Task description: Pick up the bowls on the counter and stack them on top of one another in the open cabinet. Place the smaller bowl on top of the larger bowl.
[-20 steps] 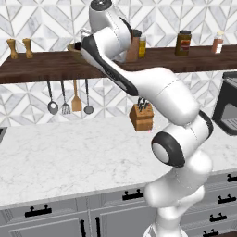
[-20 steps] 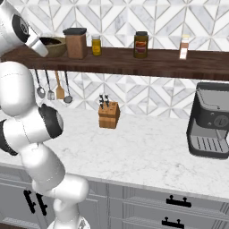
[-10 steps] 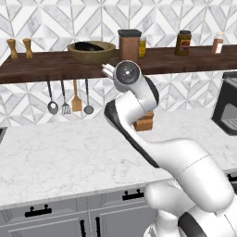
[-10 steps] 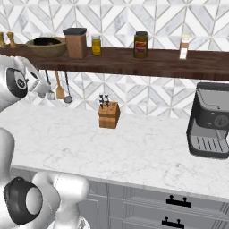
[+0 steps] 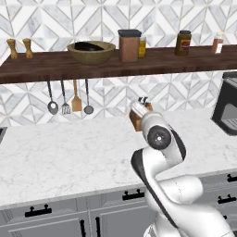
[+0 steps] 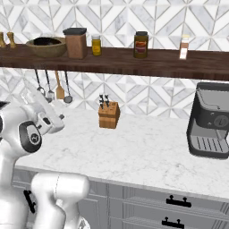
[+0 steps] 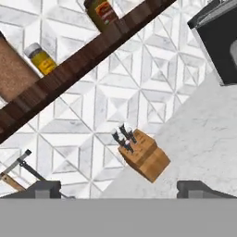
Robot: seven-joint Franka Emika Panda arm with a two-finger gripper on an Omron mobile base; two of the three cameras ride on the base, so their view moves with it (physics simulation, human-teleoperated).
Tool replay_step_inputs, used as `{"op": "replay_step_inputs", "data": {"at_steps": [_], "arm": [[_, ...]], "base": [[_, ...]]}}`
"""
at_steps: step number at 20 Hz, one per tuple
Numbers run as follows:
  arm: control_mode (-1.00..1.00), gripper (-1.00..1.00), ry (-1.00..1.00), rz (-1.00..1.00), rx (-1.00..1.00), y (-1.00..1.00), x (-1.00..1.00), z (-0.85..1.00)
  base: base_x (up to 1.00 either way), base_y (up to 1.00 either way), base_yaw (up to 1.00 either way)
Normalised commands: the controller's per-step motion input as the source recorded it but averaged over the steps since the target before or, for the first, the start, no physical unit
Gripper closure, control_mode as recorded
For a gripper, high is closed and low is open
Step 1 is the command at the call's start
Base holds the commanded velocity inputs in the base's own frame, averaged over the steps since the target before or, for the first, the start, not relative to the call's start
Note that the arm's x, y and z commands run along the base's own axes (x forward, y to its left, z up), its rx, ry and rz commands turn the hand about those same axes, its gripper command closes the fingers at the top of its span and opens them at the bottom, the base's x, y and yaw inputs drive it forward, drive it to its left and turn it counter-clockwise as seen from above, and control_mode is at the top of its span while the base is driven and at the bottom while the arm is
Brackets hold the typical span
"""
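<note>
Your hand [image 7: 118, 187] is released, its two dark tips standing wide apart with nothing between them, and it faces the knife block [image 7: 144, 155] on the counter [image 7: 203, 139], with the wall tiles behind.

Both bowls are well above the hand and off to its side, on the dark wooden shelf [image 5: 55, 69]. The larger bowl [image 5: 91, 52] sits on the plank beside the brown canister [image 5: 129, 45], and the smaller bowl [image 5: 88, 46] lies inside it as a dark shape. Judging by that, the stack looks done.

If you must handle them again, expect the wooden bowl to be stiff, light to moderate in weight and fairly grippy; its thick rim is the place to pinch, one finger inside and one outside. The black bowl looks glossy, so likely slippery and possibly brittle; take it by the rim too, gently.

From both base views the small bowl is mostly hidden by the wooden rim, so you cannot tell whether it sits level or tilted. In the hand view the shelf runs diagonally and the coffee machine [image 7: 217, 41] is cut off at the corner. The hanging utensils [image 5: 69, 99] are partly out of frame there too.
</note>
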Motion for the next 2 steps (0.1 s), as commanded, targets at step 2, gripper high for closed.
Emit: {"op": "replay_step_inputs", "data": {"at_steps": [2], "arm": [[-1.00, -1.00, -0.16, -0.08, 0.07, -1.00, -1.00, -1.00]], "base": [[0.00, 0.00, 0.00]]}}
